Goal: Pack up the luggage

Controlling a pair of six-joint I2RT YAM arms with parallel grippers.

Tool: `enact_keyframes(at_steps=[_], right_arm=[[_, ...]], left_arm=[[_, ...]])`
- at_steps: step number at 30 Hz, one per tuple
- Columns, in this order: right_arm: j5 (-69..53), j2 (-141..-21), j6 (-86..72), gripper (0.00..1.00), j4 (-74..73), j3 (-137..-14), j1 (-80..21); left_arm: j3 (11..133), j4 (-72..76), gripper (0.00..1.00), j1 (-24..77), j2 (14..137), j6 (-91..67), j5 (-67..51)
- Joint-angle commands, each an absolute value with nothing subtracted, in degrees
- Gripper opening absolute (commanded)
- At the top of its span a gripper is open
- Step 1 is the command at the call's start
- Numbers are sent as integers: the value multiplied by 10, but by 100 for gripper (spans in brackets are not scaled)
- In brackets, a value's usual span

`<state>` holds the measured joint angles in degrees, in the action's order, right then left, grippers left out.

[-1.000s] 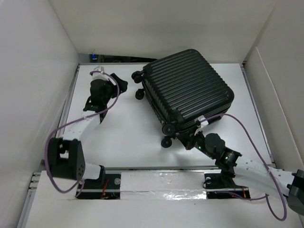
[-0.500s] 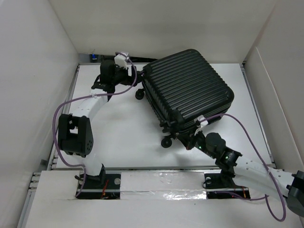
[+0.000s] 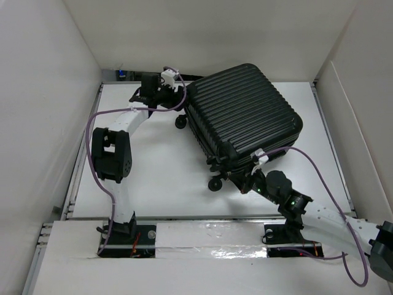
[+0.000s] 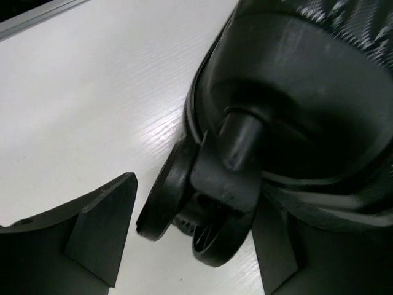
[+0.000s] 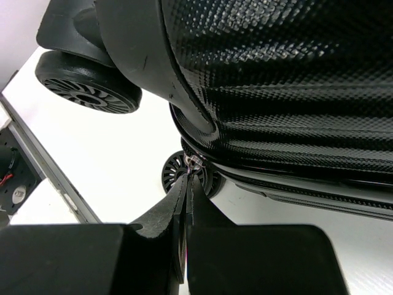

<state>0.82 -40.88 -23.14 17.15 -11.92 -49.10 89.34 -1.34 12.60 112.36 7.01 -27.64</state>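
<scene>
The right gripper (image 5: 187, 179) pinches the zipper pull (image 5: 194, 161) of the luggage (image 3: 242, 110), likely to zip it, while the wide-open left gripper (image 4: 196, 230) straddles a wheel (image 4: 184, 203), seemingly bracing.

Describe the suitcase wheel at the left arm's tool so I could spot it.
Find the large black ribbed hard-shell suitcase lying on the white table. At its left corner sits a small black twin caster wheel. Unlike the other wheels, it sits between the left tool's open fingers.
</scene>
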Motion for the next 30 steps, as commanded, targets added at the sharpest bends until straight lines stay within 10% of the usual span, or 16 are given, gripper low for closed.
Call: enact_keyframes(at_steps=[1, 9, 30], right_arm=[[-36, -398, -231, 0, 205, -134, -493], [-40, -391, -229, 0, 189, -134, -468], [-222, -530, -155, 0, 206, -274, -191]], left_arm=[[923, 38, 67, 136, 1117, 53, -300], [927, 65, 1, 136, 1106, 24, -313], [304, 326, 0, 371, 666, -248, 39]])
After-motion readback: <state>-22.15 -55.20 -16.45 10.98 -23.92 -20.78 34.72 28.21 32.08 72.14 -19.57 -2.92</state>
